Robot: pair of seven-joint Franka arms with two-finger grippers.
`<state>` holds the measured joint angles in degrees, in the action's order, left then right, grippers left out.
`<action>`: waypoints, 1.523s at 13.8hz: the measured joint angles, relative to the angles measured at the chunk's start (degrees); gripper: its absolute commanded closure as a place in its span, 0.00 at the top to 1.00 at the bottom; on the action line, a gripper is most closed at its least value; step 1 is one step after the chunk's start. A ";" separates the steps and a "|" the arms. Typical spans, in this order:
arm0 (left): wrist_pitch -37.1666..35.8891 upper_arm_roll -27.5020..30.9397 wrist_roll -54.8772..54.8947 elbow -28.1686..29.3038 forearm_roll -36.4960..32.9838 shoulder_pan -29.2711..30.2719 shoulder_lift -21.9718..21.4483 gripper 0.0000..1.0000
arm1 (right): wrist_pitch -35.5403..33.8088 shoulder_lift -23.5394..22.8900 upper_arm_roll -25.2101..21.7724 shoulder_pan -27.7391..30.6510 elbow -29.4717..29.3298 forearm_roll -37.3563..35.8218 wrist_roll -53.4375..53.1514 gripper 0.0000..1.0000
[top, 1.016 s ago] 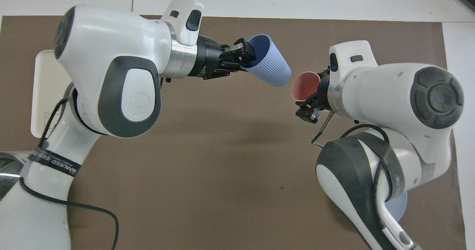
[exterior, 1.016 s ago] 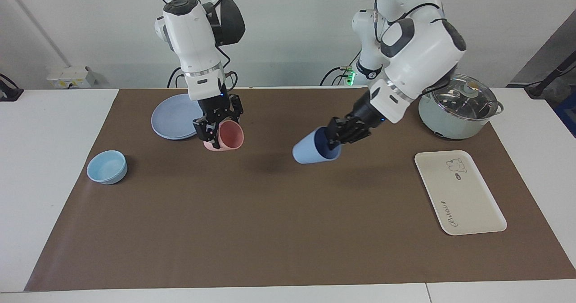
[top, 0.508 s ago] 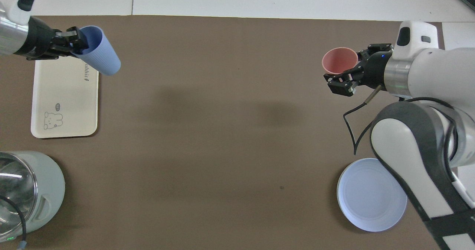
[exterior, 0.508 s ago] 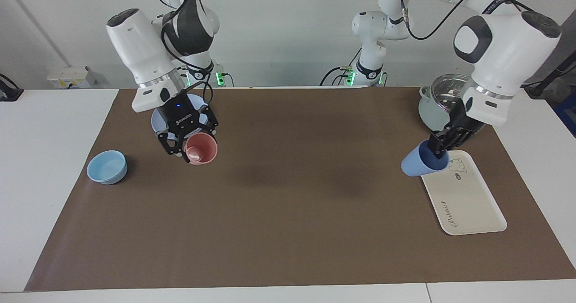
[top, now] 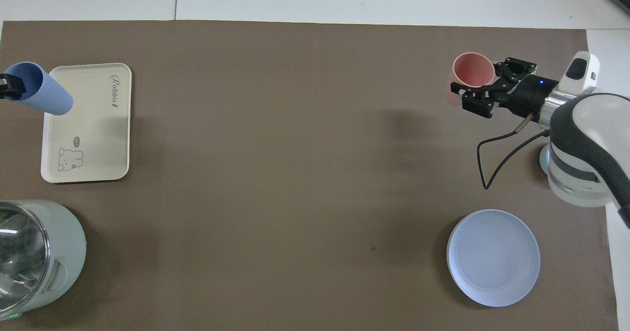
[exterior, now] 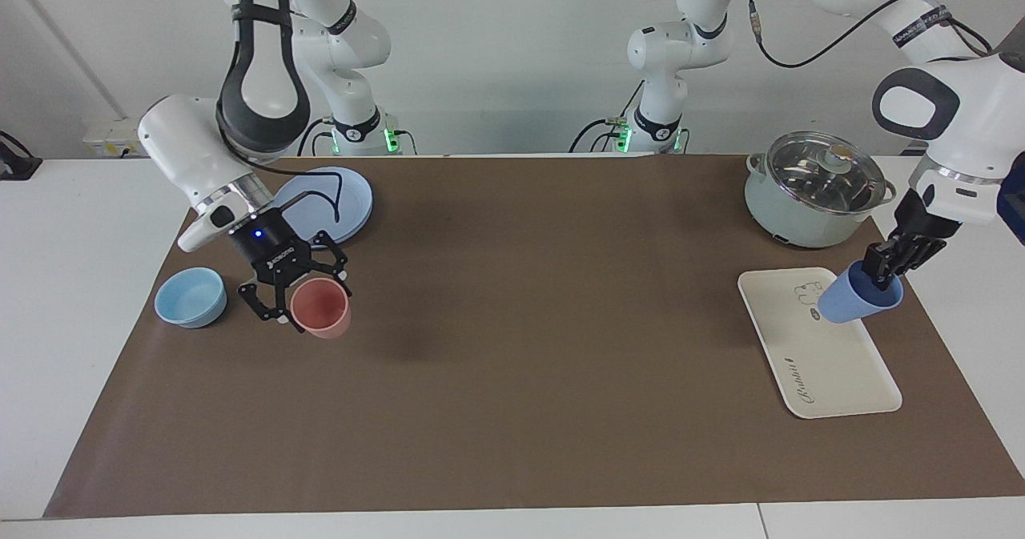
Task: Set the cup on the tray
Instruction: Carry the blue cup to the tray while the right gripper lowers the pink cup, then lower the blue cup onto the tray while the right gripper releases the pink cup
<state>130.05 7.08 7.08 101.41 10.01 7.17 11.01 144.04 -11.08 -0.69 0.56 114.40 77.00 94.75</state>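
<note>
Swinging outward since half a second ago, the left gripper [exterior: 885,271] has carried the periwinkle-blue cup [exterior: 857,302] from the tray's edge on the side toward the right arm across to the edge by the left arm's end of the table, where it hangs tilted over the cream-white tray [exterior: 825,363], its base lowest and well above the tray surface. One finger sits inside the cup's mouth and the other outside, pinching the rim. In the overhead view only the tip of that gripper shows at the frame's border, with the cup [top: 39,94] overlapping the tray [top: 93,139]. Meanwhile the right gripper [exterior: 300,303] has moved away from the round blue plate [exterior: 344,203], now fully uncovered, and holds the salmon-pink cup [exterior: 322,308] around its sides over the brown mat [exterior: 512,379], beside the light-blue bowl [exterior: 190,297]. Cursive lettering on the tray reads "Rabbit" [top: 114,91], with a small bear drawing [top: 69,160] at its other end. A lidded pot [exterior: 817,191] stands nearer to the robots than the tray.
</note>
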 measured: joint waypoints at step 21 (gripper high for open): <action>13.66 -0.60 7.68 4.59 6.50 2.21 7.98 0.99 | -4.54 -5.67 0.26 6.49 1.25 19.72 26.35 1.00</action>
<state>143.70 6.48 14.76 106.01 16.51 9.37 18.98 139.50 -16.76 -0.43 7.05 115.65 96.72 121.10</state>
